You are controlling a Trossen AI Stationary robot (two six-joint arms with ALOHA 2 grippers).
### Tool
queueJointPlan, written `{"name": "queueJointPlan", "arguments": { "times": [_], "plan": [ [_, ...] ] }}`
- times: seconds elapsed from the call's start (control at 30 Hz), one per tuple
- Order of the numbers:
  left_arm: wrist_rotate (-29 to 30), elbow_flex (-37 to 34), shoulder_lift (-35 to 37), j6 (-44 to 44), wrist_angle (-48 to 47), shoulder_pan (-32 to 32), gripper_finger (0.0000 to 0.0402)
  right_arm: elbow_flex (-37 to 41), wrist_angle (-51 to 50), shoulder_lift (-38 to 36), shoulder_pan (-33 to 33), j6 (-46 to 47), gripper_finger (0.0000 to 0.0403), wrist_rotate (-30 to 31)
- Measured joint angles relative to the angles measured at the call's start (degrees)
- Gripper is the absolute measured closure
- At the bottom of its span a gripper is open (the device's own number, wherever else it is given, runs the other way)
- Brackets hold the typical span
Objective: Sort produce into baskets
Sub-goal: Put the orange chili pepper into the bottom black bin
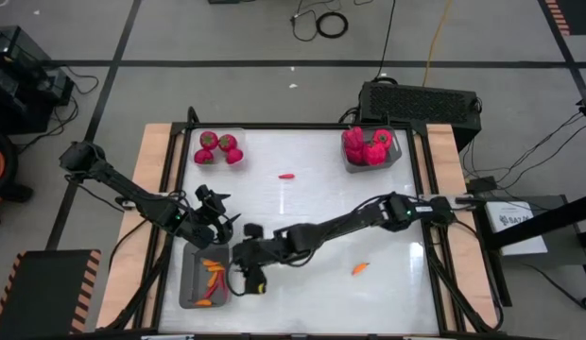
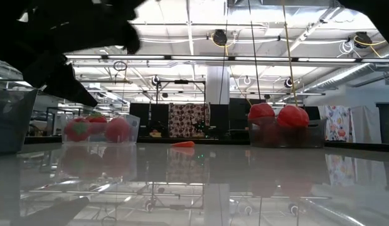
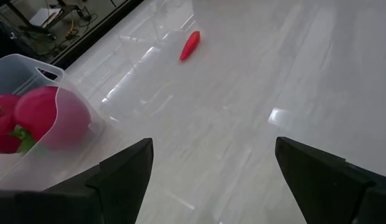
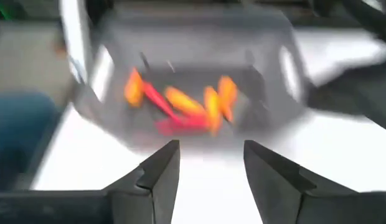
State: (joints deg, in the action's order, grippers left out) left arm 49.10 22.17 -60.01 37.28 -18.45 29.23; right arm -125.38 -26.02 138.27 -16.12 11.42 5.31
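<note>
right gripper [image 1: 244, 267] jaws parted, empty, beside the chilli basket [image 1: 191, 283] | left gripper [image 1: 217, 210] wide open, empty | orange chilli [image 1: 360, 268] lies well right, nearer right arm, slanted | red chilli [image 1: 287, 176] mid-table

Hidden, cropped and blurred parts of the sorting table

In the right wrist view the translucent grey tub [image 4: 193, 81] and the slim orange and red chilli pieces [image 4: 180, 106] in it are smeared, so their count is unclear. The low view cuts off a grey tub [image 2: 9, 119] at the picture's left edge, and a dark arm [image 2: 50, 44] fills the top corner, its gripper in sight. In the left wrist view the clear whitish tub [image 3: 31, 68] and its round red fruits [image 3: 53, 118] run off the edge. From above, the right gripper [image 1: 253, 280] is too dark to show its fingers.
</note>
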Motion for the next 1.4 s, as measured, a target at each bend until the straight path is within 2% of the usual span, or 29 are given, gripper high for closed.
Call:
{"name": "queueJointPlan", "arguments": {
  "times": [0.17, 0.33, 0.47, 0.7, 0.93, 1.1, 1.23, 1.4],
  "plan": [
    [-0.04, 0.0, 0.0, 0.04, 0.1, -0.02, 0.0059, -0.02, -16.65, -3.02, 2.41, -2.05, 0.0232, 5.42],
    [-0.04, 0.0, 0.0, 0.04, 0.03, -0.02, 0.0059, 0.51, -28.86, -3.12, 7.99, -1.82, 0.0232, 5.66],
    [-0.04, 0.0, 0.0, 0.04, -0.01, -0.02, 0.0059, 2.98, -30.0, -3.04, 13.13, -2.93, 0.0232, 5.51],
    [-0.04, 0.0, 0.0, -0.08, -0.11, -0.02, 0.0059, 2.99, -30.32, -3.13, 21.63, -7.46, 0.0232, 5.6],
    [-0.04, 0.0, 0.0, -0.1, -0.12, 0.0, 0.0059, 3.01, -30.18, -2.0, 28.46, -7.6, 0.0232, 4.95],
    [-0.04, 0.0, 0.02, -0.13, -0.85, -0.02, 0.0059, 3.02, -29.8, 0.77, 30.2, -8.74, 0.0232, 1.8],
    [-0.05, 0.0, 0.0, -0.11, -2.23, -0.02, 0.0059, 2.92, -29.39, 3.66, 30.78, -8.98, 0.0232, 2.02],
    [-0.02, 0.02, 0.07, -0.08, -2.91, -0.02, 0.0059, 2.79, -29.18, 4.53, 30.04, -9.54, 0.0243, 5.68]
  ]
}}
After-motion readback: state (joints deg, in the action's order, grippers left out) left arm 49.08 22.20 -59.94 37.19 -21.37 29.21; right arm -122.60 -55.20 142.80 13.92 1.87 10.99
